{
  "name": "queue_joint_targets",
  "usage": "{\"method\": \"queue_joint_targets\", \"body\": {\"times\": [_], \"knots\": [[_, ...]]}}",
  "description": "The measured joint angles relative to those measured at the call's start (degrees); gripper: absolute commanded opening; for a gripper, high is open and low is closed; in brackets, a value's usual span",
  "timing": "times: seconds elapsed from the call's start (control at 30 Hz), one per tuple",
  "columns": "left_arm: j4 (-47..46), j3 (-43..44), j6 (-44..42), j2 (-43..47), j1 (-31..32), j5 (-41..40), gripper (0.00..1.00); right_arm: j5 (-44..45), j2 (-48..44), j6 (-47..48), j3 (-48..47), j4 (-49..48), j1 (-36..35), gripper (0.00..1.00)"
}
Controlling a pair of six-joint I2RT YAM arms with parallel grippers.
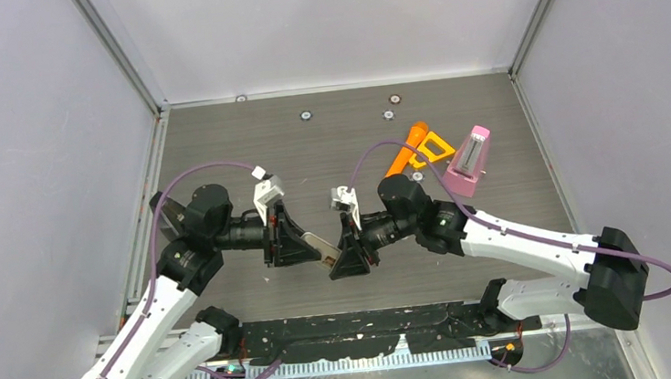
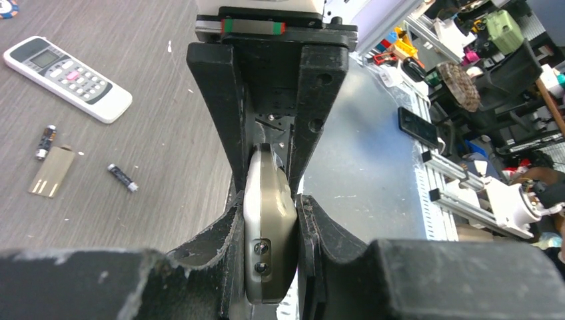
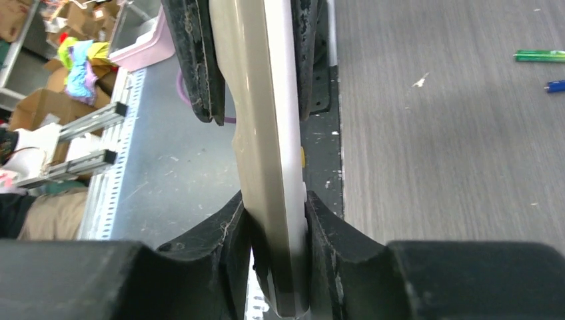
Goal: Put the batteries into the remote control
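Left claw [image 2: 270, 208] and right claw [image 3: 273, 208], facing inward, both clamp the beige remote [image 1: 318, 243].

The remote control [image 1: 321, 248] bridges the left gripper [image 1: 311, 245] and the right gripper [image 1: 334, 261], toward the middle of the near edge of the tabletop [image 1: 310, 155]. A battery [image 2: 45, 141] and a second battery [image 2: 123, 178] flank the battery cover [image 2: 51, 171].

Walls [image 1: 34, 133]: plain pale lilac-grey panels on the left, far and right sides.
Corner posts [image 1: 123, 57]: bare aluminium, at both far corners.
Table [image 1: 235, 134]: dark grey wood-grain top.
Near ledge [image 1: 567, 362]: black, paint-speckled strip.
Outside: cardboard boxes [image 3: 43, 107], shelving clutter.
Light: soft, even.
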State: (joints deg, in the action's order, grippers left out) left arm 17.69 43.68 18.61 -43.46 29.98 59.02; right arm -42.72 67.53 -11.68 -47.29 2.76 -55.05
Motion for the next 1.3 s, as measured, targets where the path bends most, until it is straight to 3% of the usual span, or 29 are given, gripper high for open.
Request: {"method": "queue_joint_targets", "body": {"times": [0.17,0.27,0.33,0.57,0.73,0.87,1.0,1.13,1.3], "knots": [[0.0,0.61,1.22,-0.07,0.0,0.81,0.46,-2.56,0.13,-2.38,0.2,-2.32,-0.13,0.15],[-2.75,0.55,3.82,-0.04,0.02,-0.85,0.6,-1.11,0.24,-6.84,1.51,-7.17,-0.24,0.12],[-6.03,-0.07,6.97,0.24,0.02,-2.1,0.64,0.57,0.35,-10.93,3.17,-12.5,-0.24,0.11],[-23.82,-7.96,21.46,1.95,0.04,-9.88,0.63,6.91,1.99,-25.51,8.92,-30.14,-0.24,0.11],[-28.76,-10.58,27.28,3.72,0.04,-15.34,0.46,10.4,3.34,-31.65,9.33,-37.92,-0.22,0.11],[-34.05,-13.57,31.91,6.03,0.04,-20.59,0.42,11.13,5.14,-35.5,9.9,-44.46,-0.24,0.11],[-38.64,-17.09,36.44,6.95,0.04,-24.83,0.56,11.19,7.48,-38.99,11.47,-49.62,-0.24,0.11],[-39.45,-17.99,38.56,7.08,0.04,-27.56,0.6,11.28,8.39,-40.85,12.5,-51.25,-0.24,0.11],[-40.09,-17.99,39.54,7.87,0.04,-29.64,0.43,11.37,8.39,-41.7,12.61,-52.59,-0.24,0.12]]}}
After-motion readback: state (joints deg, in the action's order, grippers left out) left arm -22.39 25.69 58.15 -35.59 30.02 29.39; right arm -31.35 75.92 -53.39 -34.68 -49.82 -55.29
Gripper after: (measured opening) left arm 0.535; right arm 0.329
